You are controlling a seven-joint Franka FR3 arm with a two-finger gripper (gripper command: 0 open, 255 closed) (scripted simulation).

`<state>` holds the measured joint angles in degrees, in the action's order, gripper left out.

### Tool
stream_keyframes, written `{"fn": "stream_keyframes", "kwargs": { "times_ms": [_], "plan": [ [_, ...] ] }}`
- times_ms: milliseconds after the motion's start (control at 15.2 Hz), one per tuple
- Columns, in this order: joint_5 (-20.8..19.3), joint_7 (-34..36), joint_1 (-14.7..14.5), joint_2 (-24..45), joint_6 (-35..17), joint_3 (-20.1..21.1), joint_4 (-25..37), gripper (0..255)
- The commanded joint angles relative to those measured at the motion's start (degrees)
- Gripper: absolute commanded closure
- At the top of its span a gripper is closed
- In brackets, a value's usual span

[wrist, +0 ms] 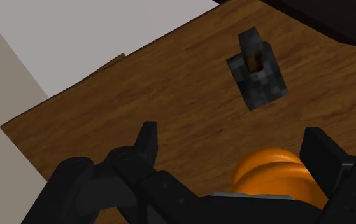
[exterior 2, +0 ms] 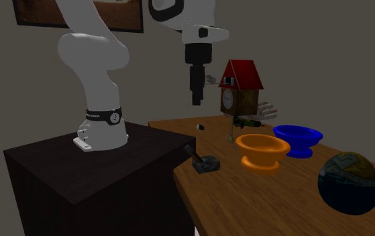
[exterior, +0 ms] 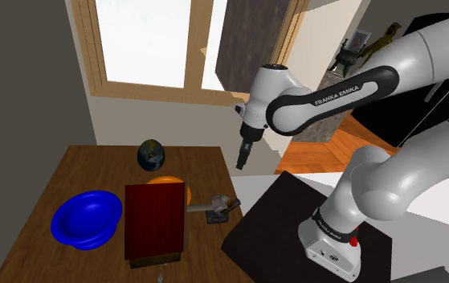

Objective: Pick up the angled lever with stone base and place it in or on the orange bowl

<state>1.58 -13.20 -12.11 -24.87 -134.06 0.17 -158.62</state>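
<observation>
The lever (exterior: 217, 209) is a short dark handle slanting up from a grey stone block. It rests on the wooden table (exterior: 70, 169) near the edge that faces the stand, also seen as the lever (exterior 2: 204, 163) and lever (wrist: 257, 73). The orange bowl (exterior 2: 259, 151) stands just beyond it; in the shoulder view the orange bowl (exterior: 169, 182) peeks out behind a red roof. My gripper (exterior: 243, 153) hangs well above the table, open and holding nothing, pointing down. In the wrist view the gripper (wrist: 234, 149) has its fingers (wrist: 148, 143) apart over the orange bowl (wrist: 275, 173).
A cuckoo clock with a red roof (exterior 2: 239, 87) stands tall behind the orange bowl. A blue bowl (exterior 2: 298, 139) and a dark globe (exterior 2: 348, 181) are further along the table. The dark stand (exterior 2: 92, 174) adjoins the table's edge.
</observation>
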Motion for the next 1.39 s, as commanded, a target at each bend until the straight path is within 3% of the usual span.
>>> {"fn": "stream_keyframes", "kwargs": {
  "times_ms": [0,726,1320],
  "plan": [
    [0.5,-2.4,-1.6,3.1,-4.4,0.2,-1.4,0],
    [5.1,-17.7,-8.7,28.4,-29.7,2.1,-3.1,0],
    [7.0,-19.3,-8.1,37.6,-37.5,3.4,-1.7,0]
  ]
}}
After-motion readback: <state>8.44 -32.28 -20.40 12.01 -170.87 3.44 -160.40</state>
